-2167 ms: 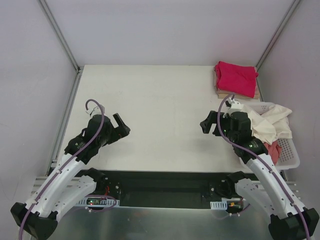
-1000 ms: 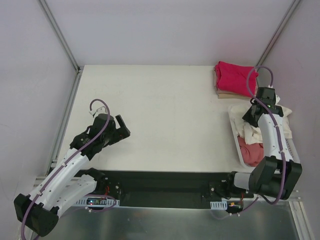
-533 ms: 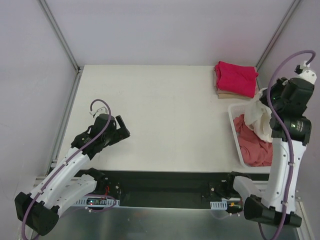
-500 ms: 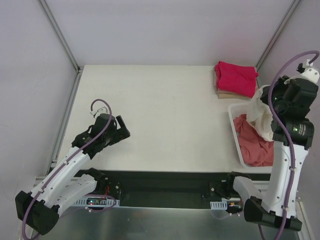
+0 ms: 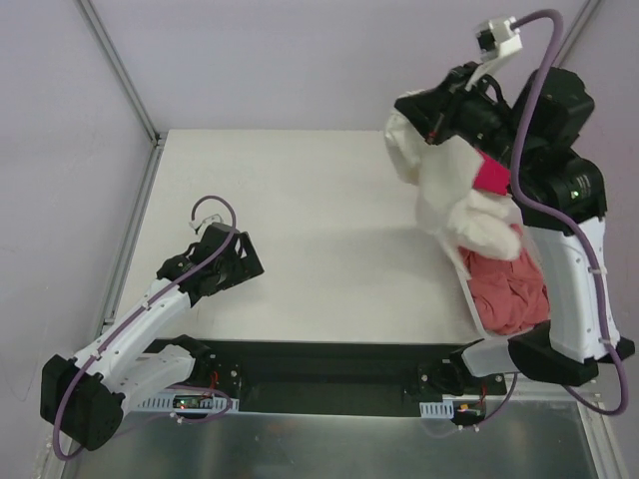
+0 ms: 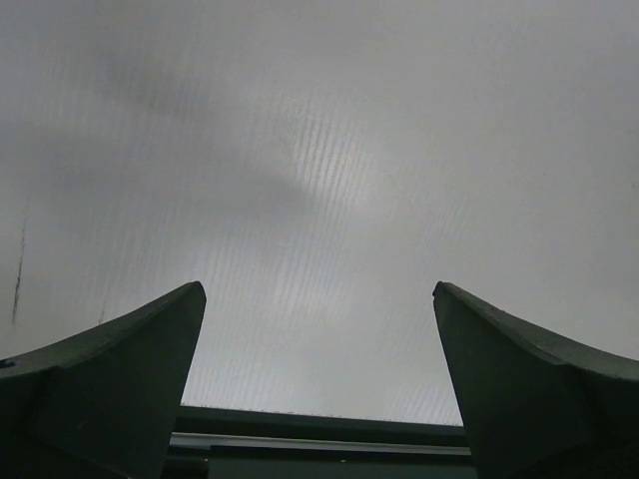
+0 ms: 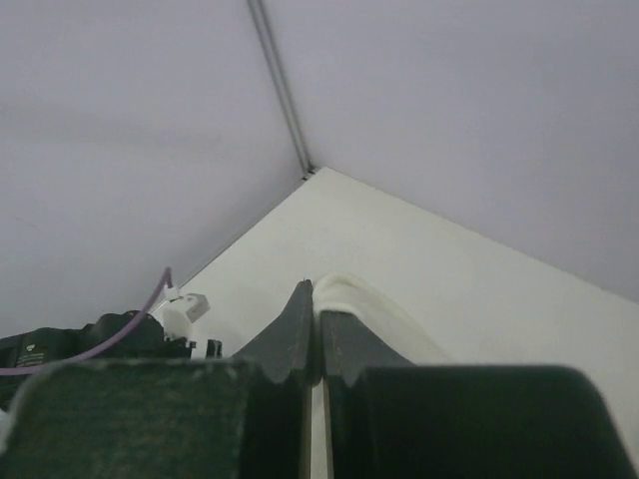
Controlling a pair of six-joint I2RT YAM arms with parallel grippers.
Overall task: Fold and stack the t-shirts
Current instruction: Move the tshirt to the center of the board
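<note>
a: our biggest worry is the cream shirt [image 5: 454,190]. we hold it high over the right side of the table [image 5: 300,200], bunched, with its tail hanging down to the basket [image 5: 469,289]. it could drag the basket or tip it.
b: agreed. the pink shirt [image 5: 509,289] inside lies under that tail, so it may snag and come out too.
a: the swinging cloth could also brush the magenta shirt [image 5: 491,178] at the far corner and spoil that fold.
b: and our right gripper [image 7: 315,299] pinches only a thin edge, so the shirt may slip. our left gripper [image 6: 319,329] stands wide, holding nothing, low over the left side.
</note>
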